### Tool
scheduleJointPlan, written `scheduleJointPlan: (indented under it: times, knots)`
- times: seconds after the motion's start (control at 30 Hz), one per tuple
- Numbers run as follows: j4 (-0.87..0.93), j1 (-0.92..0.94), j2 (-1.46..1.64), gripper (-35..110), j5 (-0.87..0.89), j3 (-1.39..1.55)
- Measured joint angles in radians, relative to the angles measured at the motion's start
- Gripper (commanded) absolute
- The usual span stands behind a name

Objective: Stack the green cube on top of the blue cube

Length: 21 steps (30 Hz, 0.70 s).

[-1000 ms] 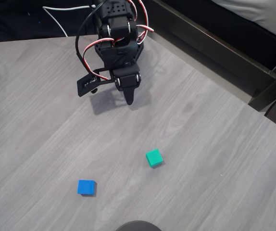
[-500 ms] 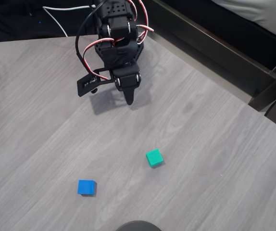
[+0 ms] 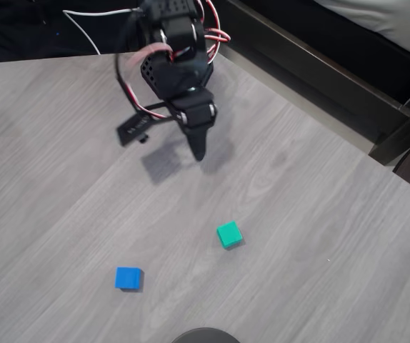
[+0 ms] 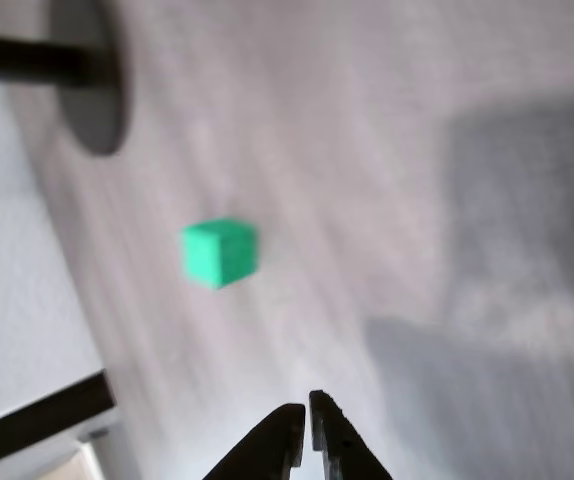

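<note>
We see the gripper (image 3: 198, 151) above the grey table (image 3: 319, 214) near its far side in the overhead view, well apart from both cubes. In the wrist view its fingers (image 4: 282, 440) are pressed nearly together with only a thin slit between the tips, pinching nothing. The green cube (image 3: 229, 234) sits on the table near the middle; the blue cube (image 3: 128, 278) lies lower left of it, apart. The wrist view is blurred, green cube (image 4: 219, 252) ahead of the tips

Overhead downward; wrist low, table-facing.
</note>
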Motion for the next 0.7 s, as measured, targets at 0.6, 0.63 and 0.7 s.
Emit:
scheduleJointPlan:
  times: [0.6, 0.63, 0.7]
  knots:
    - [0.468, -0.025, -1.893, 41, 0.143, -1.628]
    - [0.480, -0.025, -1.905, 42, 0.146, -1.632]
    - [0.468, -0.025, -1.919, 42, 0.147, -1.634]
